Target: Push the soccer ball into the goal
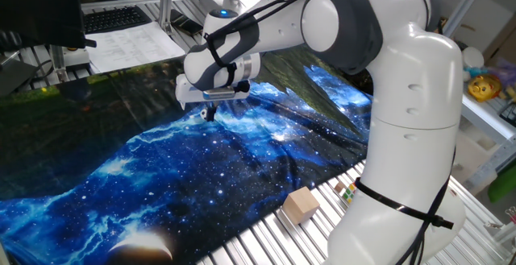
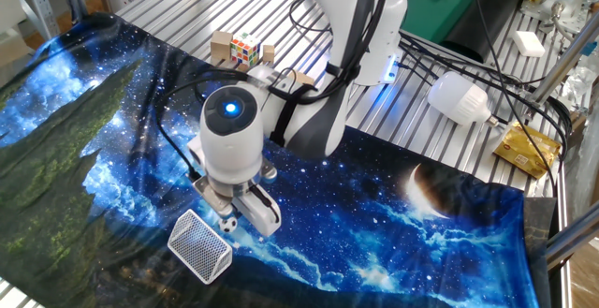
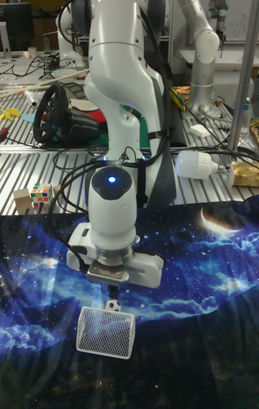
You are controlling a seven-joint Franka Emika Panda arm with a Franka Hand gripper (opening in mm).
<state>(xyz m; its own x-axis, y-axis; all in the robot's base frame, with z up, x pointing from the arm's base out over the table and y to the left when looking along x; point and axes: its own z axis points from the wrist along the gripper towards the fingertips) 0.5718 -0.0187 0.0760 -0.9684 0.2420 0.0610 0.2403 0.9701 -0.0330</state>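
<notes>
You had the white two-finger gripper [image 3: 113,292] pointed straight down over the blue starry galaxy-print cloth [image 2: 374,233], and its fingers were shut. The tiny white soccer ball with black patches [image 3: 113,304] sat on the cloth right under the fingertips, just at the far edge of the small white mesh-backed goal [image 3: 105,332]; whether it touched the frame was unclear. In the other fixed view the ball [image 2: 228,224] lay just right of the goal [image 2: 199,246]. Far back on the metal table, the multicoloured puzzle cube [image 2: 245,48] stood beside a tan wooden block [image 2: 221,46].
</notes>
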